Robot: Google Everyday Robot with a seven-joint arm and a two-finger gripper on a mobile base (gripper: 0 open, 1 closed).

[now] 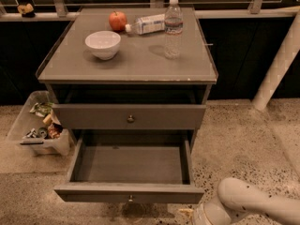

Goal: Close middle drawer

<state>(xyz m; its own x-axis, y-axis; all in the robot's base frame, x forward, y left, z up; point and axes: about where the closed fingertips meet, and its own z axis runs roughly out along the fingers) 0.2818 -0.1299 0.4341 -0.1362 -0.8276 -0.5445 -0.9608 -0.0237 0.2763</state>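
Middle drawer (130,192) is pulled fully out, nothing closed yet; gripper (198,216) is held beside its right corner, grip state cannot be told.

middle drawer (129,164): pulled well out
claw (190,214): bottom edge, just below that drawer's front corner, largely cut off
counter (140,65): white bowl (102,43), apple (117,20), upright bottle (173,25), lying bottle (147,24)

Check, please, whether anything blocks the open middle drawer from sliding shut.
Nothing visible does: the middle drawer looks empty, its path into the cabinet clear. The gripper is partly out of view; it shows at lower right.
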